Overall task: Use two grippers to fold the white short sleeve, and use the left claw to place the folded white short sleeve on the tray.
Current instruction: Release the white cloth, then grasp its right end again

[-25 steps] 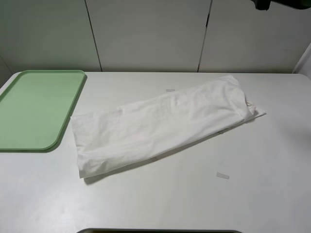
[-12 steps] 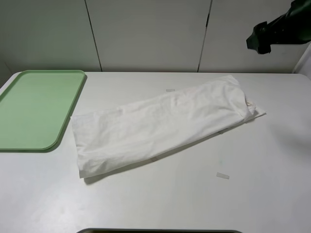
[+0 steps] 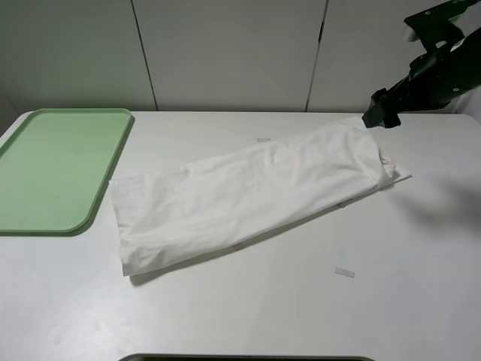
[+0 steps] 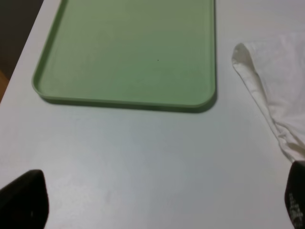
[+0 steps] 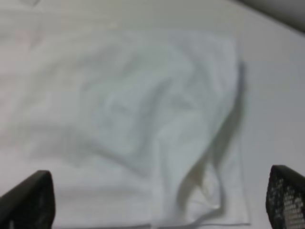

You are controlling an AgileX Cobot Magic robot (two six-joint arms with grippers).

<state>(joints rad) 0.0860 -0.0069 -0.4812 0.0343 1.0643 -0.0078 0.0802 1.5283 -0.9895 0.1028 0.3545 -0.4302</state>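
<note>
The white short sleeve is being seen folded lengthwise into a long band. It is lying flat on the white table and is being run on a slant from the near left to the far right. Its near-left end is being kept just beside the near corner of the tray, apart from the rim; no part of it is being carried by the tray. At the far-right end the layers are being bunched into a few soft ridges, with a lower layer showing past the edge.

The right gripper is being held in the air over that far-right end. Its fingers are being kept spread wide, one at each side of the wrist view, with the cloth lying below and between them. No cloth is being pinched. A faint shadow of the arm is being cast on the table to the right of the shirt.

The left gripper is not being caught by the high camera. In its wrist view the two tips are being kept wide apart over bare table, with nothing gripped between them. The tray is being framed ahead of it, and one corner of the shirt to one side.

Two small pale tape strips are being noted on the table, one near the shirt's far edge, one well in front.
</note>
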